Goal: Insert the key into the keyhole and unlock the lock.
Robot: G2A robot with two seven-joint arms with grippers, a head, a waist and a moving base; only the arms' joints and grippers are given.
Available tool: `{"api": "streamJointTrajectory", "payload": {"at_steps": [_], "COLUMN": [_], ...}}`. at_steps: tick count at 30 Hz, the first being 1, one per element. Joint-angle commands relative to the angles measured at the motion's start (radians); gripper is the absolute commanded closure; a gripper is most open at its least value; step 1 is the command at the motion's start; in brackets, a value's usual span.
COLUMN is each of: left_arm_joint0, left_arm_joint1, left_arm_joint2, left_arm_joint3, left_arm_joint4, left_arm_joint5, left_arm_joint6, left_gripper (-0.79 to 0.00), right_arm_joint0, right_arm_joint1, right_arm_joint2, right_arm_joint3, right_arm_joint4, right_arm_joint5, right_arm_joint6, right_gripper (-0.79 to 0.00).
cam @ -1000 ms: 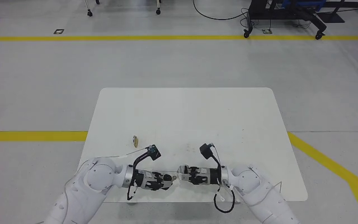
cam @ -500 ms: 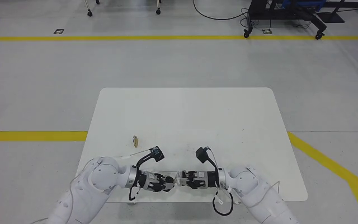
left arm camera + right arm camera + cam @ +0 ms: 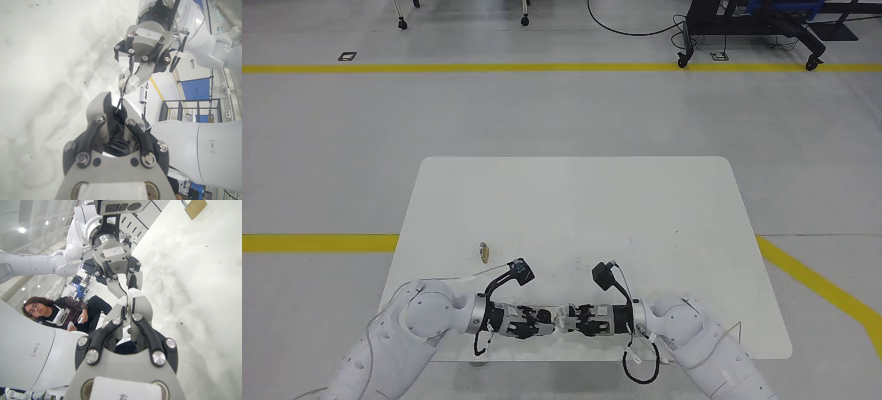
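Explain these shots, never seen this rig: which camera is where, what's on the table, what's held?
It is a two-armed robot working at a white table. The wide picture looks down from above the arms. The other two come from a camera on each wrist, showing that arm's own tool close up and the other's farther off. A brass padlock lies on the table, apart from both arms. The two tools meet tip to tip at the table's near edge. The right tool, its fingertips taped, pinches a key. The left tool is open, with the key's tip between its fingers. The key is not yet in the padlock.
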Motion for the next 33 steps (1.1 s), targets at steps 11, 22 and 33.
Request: {"api": "streamJointTrajectory", "payload": {"at_steps": [11,22,33], "left_arm_joint0": [0.07,0.104,0.091], "left_arm_joint1": [0.015,-0.006,-0.017], "left_arm_joint2": [-0.091,-0.054,-0.03], "left_arm_joint3": [-0.025,-0.017,0.0], "left_arm_joint4": [-0.061,-0.048,-0.045], "left_arm_joint5": [-0.062,-0.016,0.008], "left_arm_joint6": [0.199,0.413,0.426], "left_gripper": [-0.785,-0.348,-0.172], "right_arm_joint0": [-0.027,-0.029,-0.016], "right_arm_joint1": [0.001,-0.006,-0.009], "right_arm_joint2": [0.049,0.04,0.028], "right_arm_joint3": [-0.001,0.002,0.013], "right_arm_joint4": [0.029,0.027,0.046], "right_arm_joint5": [-0.007,0.013,0.018], "right_arm_joint6": [-0.184,-0.228,-0.199], "right_gripper": [0.0,0.0,0.0]}}
